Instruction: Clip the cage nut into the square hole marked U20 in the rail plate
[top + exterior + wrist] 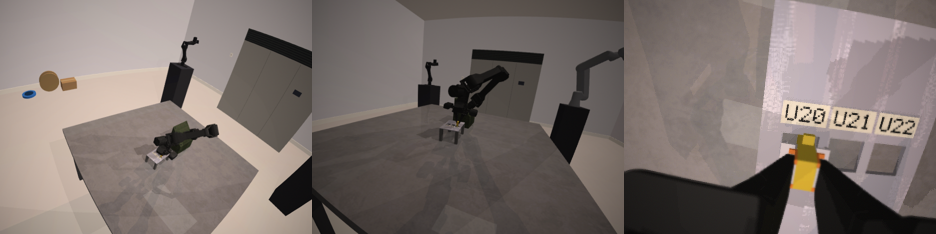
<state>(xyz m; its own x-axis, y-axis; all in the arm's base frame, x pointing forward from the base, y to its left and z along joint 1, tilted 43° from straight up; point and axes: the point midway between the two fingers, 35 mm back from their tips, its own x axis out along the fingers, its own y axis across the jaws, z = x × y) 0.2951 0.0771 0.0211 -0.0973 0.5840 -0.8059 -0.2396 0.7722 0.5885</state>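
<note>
The yellow cage nut (805, 172) (457, 123) (161, 156) with orange edges is held between the fingertips of my gripper (804, 164), which is shut on it. In the wrist view the nut stands over the square hole marked U20 (793, 138) and covers most of it; the hole's far edge shows beyond the nut. Whether the wings are inside the hole is hidden. The rail plate (804, 65) (152, 158) (448, 127) is pale and stands on short dark legs. The U20 label (805, 115) lies just beyond the hole.
Holes U21 (845, 155) and U22 (885, 158) lie right of the nut in the wrist view. A green block (185, 127) stands behind the plate, beneath the arm. The plate stands on a grey table (113, 151) (412, 188).
</note>
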